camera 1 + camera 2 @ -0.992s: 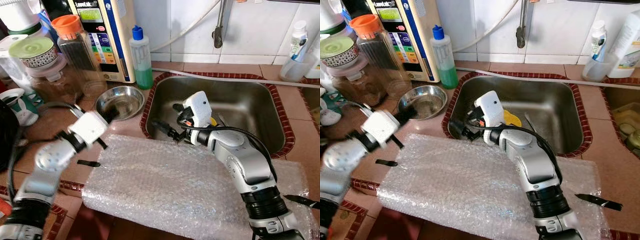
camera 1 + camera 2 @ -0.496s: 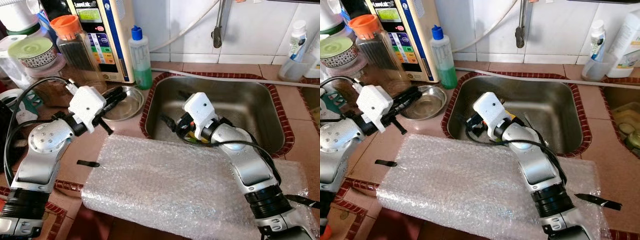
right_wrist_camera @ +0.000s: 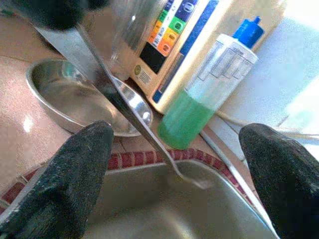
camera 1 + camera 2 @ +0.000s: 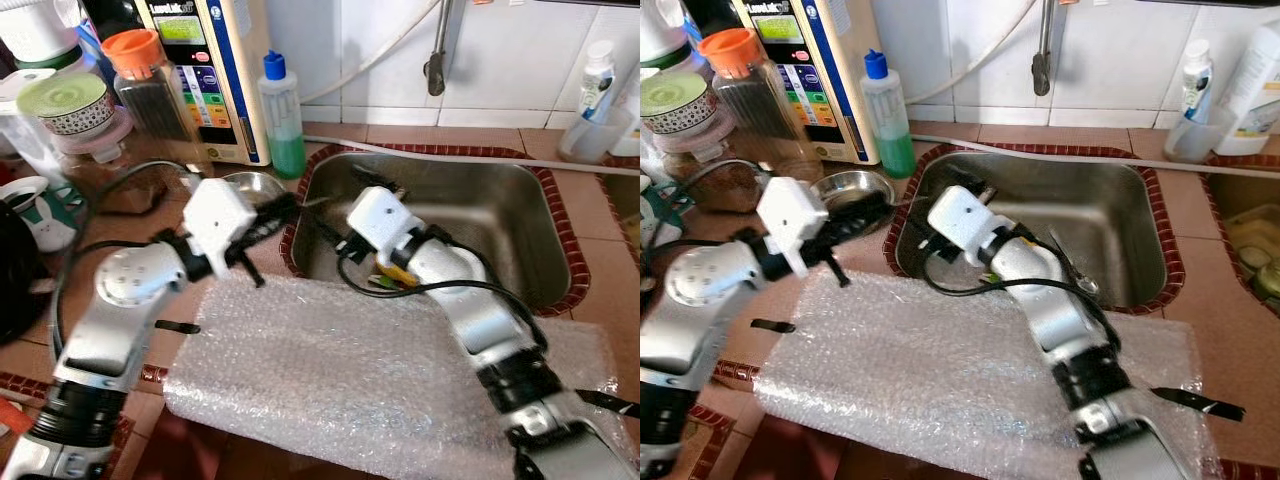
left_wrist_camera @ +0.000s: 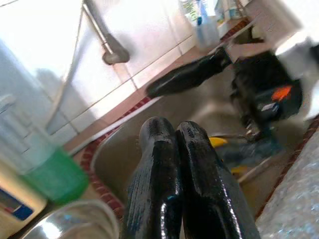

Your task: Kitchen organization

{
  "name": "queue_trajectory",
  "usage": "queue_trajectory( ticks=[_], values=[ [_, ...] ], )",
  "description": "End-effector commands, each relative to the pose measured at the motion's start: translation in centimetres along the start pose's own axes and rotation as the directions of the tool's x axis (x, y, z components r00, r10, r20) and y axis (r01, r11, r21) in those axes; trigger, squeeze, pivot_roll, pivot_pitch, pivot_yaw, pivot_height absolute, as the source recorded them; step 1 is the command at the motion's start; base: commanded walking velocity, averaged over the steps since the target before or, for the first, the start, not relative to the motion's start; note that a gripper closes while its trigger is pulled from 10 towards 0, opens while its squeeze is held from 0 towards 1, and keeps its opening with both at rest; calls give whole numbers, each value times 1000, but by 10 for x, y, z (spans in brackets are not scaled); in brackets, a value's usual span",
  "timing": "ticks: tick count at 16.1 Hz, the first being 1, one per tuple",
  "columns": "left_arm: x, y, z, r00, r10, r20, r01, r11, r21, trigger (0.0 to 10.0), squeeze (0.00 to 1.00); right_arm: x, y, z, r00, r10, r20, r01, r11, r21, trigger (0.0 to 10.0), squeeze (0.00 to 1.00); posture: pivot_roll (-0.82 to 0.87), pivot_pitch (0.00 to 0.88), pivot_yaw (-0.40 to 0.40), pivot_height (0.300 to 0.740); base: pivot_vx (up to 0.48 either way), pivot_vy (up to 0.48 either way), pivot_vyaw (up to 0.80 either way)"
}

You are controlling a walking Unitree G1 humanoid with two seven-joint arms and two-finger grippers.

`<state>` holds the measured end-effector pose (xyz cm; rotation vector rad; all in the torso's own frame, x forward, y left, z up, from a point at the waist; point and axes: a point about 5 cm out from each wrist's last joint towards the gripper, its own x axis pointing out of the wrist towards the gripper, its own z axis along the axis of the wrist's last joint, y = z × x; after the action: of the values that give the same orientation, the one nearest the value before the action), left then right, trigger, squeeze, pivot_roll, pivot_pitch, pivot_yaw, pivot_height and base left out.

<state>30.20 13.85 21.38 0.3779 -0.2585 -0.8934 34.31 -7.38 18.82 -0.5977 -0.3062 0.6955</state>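
My left gripper (image 4: 285, 205) reaches across the steel bowl (image 4: 855, 185) to the left rim of the sink (image 4: 420, 152). Its fingers (image 5: 174, 144) are pressed shut. In the right wrist view a metal spoon (image 3: 124, 112) sticks out from them, bowl end over the sink corner. My right gripper (image 4: 345, 205) is in the sink's left part and faces the left one, open, with its fingers (image 3: 60, 184) wide apart on either side of the spoon. A yellow item (image 4: 400, 275) lies in the sink under the right wrist.
A sheet of bubble wrap (image 4: 350, 370) covers the front counter. A green soap bottle (image 4: 283, 120), a water purifier (image 4: 205, 70) and jars (image 4: 140, 80) stand behind the bowl. The faucet (image 4: 437, 60) hangs over the sink. Bottles (image 4: 595, 90) stand at back right.
My left arm has swung right, from over the counter past the bowl to the sink rim. My right gripper has risen from low in the sink and turned left toward it.
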Motion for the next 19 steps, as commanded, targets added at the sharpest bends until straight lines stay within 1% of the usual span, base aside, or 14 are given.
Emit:
queue_trajectory(
  ticks=[1, 2, 3, 4, 6, 7, 12, 19],
  values=[
    [1, 1, 8, 1000, -9, 16, 9, 1000, 12, 0, 0, 6, 4, 3, 1000, 20, 14, -20, 1000, -11, 10000, 0, -149, 91, 125, 740, 0, 0, 0],
    [2, -1, 9, 1000, -16, 19, 16, 1000, 3, 0, 0, 9, 7, 1, 1000, 21, 13, -21, 1000, -2, 10000, 0, -145, 92, 124, 740, 0, 0, 0],
    [2, -3, 11, 999, -23, 24, 23, 1000, -1, 0, 0, 13, 11, -1, 999, 34, 12, -34, 999, 7, 8431, 0, -143, 91, 123, 740, 0, 0, 0],
    [3, -4, 13, 999, -23, 27, 24, 1000, -12, 0, 0, 16, 17, -3, 999, 49, 14, -50, 998, 26, 0, 0, -142, 91, 123, 740, 0, 0, 0],
    [3, -5, 14, 999, -25, 25, 25, 1000, -10, 0, 0, 18, 24, -7, 998, 66, 9, -67, 998, 24, 0, 0, -136, 90, 120, 740, 0, 0, 0],
    [3, -5, 14, 999, -25, 24, 25, 1000, -12, 0, 0, 18, 27, -8, 997, 79, 4, -79, 997, 1, 0, 0, -135, 90, 119, 740, 0, 0, 0],
    [4, -9, 15, 999, -49, 21, 49, 998, -24, 0, 0, 19, 28, -11, 996, 84, 7, -83, 995, -46, 0, 0, -137, 85, 120, 740, 0, 0, 0],
    [4, -9, 15, 999, -49, 21, 49, 998, -24, 0, 0, 19, 28, -11, 996, 84, 7, -83, 995, -46, 0, 0, -137, 85, 120, 740, 0, 0, 0]
  ],
)
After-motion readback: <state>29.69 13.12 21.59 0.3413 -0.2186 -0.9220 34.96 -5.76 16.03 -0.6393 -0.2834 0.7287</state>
